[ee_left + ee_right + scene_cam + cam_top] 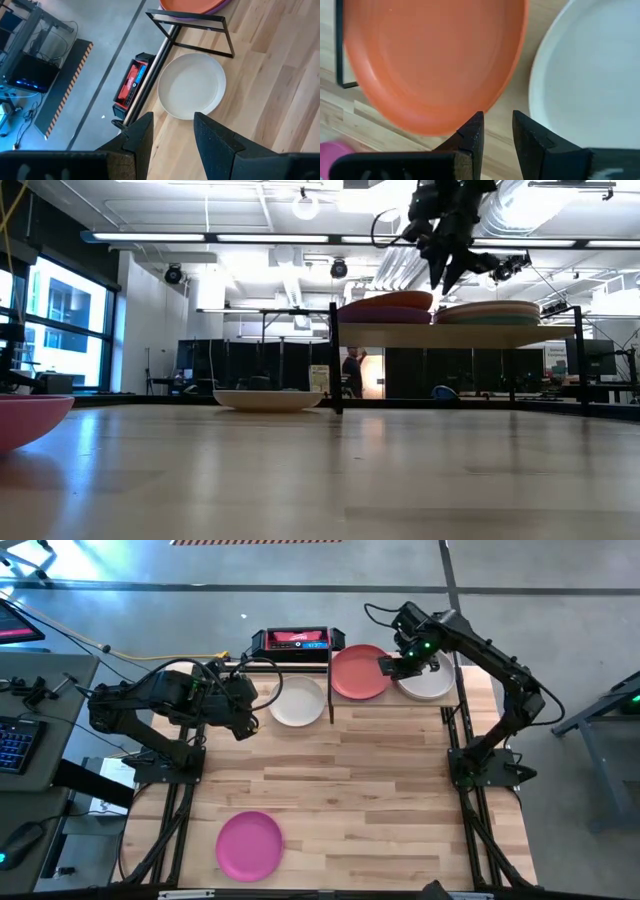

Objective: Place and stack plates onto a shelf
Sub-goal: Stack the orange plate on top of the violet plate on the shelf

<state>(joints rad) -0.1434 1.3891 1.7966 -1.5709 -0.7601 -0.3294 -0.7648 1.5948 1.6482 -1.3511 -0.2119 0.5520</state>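
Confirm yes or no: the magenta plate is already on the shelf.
No: in the high view the magenta plate lies on the tabletop near the front edge, far from the shelf at the back.

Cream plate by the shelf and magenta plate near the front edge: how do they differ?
The cream plate is off-white; the magenta plate is vivid pink. The cream plate lies at the table's far side beside the shelf, with the left gripper up high to the left of it, fingers open; the magenta plate lies alone near the front edge, with no arm nearby. Both are round, shallow, look alike in size, and rest flat on the tabletop, not yet shelved.
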